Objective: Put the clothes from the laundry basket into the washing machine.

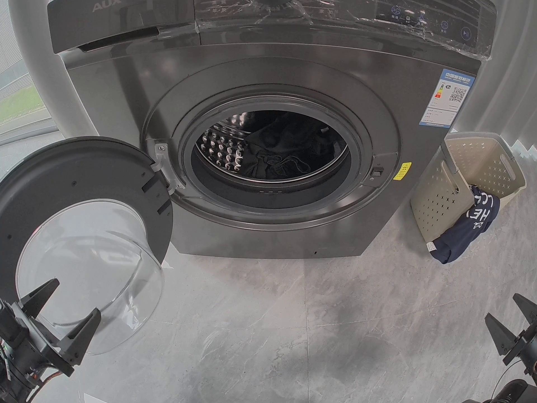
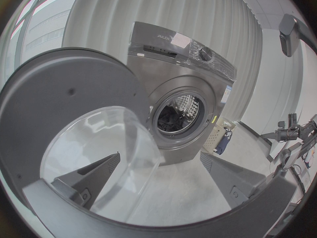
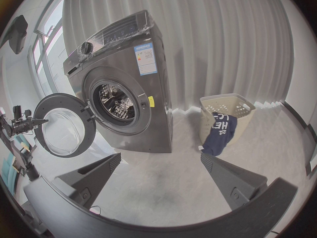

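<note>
We see the navy shirt [image 1: 465, 226] draped down the basket's [image 1: 439, 200] near wall, straight ahead of our right gripper [image 1: 500, 305], fingers apart and empty, while the left gripper [image 1: 78, 295], likewise spread, stands well apart before the washer door [image 1: 72, 174].

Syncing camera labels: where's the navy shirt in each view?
Head: shirt at right, draped over the basket rim.
Left wrist: shirt far off, on the basket beside the washer.
Right wrist: shirt closer, over the basket's near rim.
Shared landmark: yellow sticker on the washer front, basket side.
</note>
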Robot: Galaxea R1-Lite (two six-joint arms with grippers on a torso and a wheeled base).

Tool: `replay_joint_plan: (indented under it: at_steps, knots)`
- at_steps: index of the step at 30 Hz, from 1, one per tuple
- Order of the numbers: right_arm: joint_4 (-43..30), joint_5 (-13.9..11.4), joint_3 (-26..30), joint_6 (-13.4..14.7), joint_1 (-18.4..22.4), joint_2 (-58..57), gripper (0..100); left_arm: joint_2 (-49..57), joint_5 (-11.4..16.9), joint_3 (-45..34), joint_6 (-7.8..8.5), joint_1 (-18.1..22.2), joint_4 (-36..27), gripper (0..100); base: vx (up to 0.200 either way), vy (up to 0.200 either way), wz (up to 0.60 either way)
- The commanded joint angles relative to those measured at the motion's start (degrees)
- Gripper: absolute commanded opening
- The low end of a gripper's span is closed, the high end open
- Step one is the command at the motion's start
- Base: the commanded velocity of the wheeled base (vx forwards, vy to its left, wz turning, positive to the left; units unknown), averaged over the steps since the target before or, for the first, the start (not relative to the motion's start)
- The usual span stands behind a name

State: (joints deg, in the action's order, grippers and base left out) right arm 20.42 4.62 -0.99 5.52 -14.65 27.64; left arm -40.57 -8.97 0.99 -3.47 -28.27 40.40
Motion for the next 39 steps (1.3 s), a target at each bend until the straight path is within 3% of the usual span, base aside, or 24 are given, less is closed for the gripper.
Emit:
replay_joint_plan:
  at_steps: [1,5,6,9,11,14,15,17,18,19,20,22,24,26,28,30,33,34,39]
  knots:
    - [-7.32,-0.23,-0.51,-0.07,5.34,-15.24,100,17.81,3.87,-0.99,-0.13,10.08,-11.57,100,0.000,0.000,0.00]
    - [-9.35,-0.23,-0.24,0.01,6.30,-18.41,100,26.68,9.59,-0.99,-0.13,15.00,-18.95,100,0.000,0.000,0.00]
    - [-10.49,-0.23,-0.24,0.01,7.09,-19.90,100,30.37,11.43,-0.99,0.22,17.64,-23.35,100,-0.200,0.000,0.00]
    - [-12.60,-0.23,-0.07,0.01,8.41,-22.10,100,35.91,13.72,-0.99,-0.13,21.50,-30.82,100,-0.133,0.000,0.00]
    - [-12.60,0.13,0.46,0.37,8.59,-22.19,100,35.65,12.49,-0.99,-0.57,21.59,-32.14,100,0.000,0.000,0.00]
    - [-13.30,1.80,0.99,1.25,8.59,-22.19,100,35.65,8.09,-0.99,-4.26,21.68,-32.58,100,0.000,0.000,0.00]
    - [-13.83,3.38,0.99,1.60,8.59,-22.19,100,35.65,7.57,-0.99,-4.44,21.68,-33.19,100,0.000,0.000,0.00]
    - [-15.50,6.28,0.99,1.86,8.68,-22.19,100,35.65,6.95,-0.99,-3.03,21.68,-35.92,100,0.000,0.000,0.00]
    - [-15.67,6.54,0.99,1.77,8.68,-22.19,100,35.65,6.86,-0.99,-2.77,21.68,-36.27,100,0.000,-0.200,0.00]
    - [-15.94,7.25,0.99,1.42,9.20,-22.19,100,35.56,6.16,-0.99,-0.83,22.29,-36.71,100,0.000,-0.200,0.00]
    - [-16.02,6.98,0.99,1.16,10.79,-22.54,100,35.56,5.54,-0.99,0.40,22.82,-36.44,100,0.000,-0.200,0.00]
    - [-16.64,5.40,0.99,0.19,13.95,-23.77,100,35.82,5.54,-0.99,1.10,24.40,-36.44,100,0.000,-0.200,0.00]
    - [-17.52,0.39,0.99,-0.51,16.06,-26.14,100,39.25,8.27,-0.99,1.10,28.36,-36.71,100,0.000,-0.200,0.00]
    - [-17.52,0.13,0.99,-0.86,15.71,-26.23,100,39.87,10.91,-0.99,1.72,28.80,-36.53,100,0.000,-0.200,0.00]
    - [-17.87,-0.14,0.99,-1.74,15.53,-26.41,100,39.69,9.41,-0.99,1.72,28.62,-36.53,100,0.000,-0.200,0.00]
    - [-19.89,-1.19,0.99,-4.64,15.27,-26.76,100,40.31,6.42,-0.99,1.98,28.36,-37.50,100,0.000,-0.100,0.00]
    - [-20.68,-5.59,0.99,-6.31,15.18,-26.76,100,40.31,8.09,-0.99,2.86,27.83,-40.66,100,0.000,0.000,0.00]
    - [-20.68,-5.67,0.99,-6.14,15.18,-26.93,100,40.39,8.88,-0.81,2.24,27.83,-41.72,100,0.000,0.000,0.00]
    - [-20.60,-5.06,0.99,-6.23,15.18,-26.93,100,40.57,9.24,-0.99,2.33,27.92,-40.75,100,0.000,-0.040,0.00]
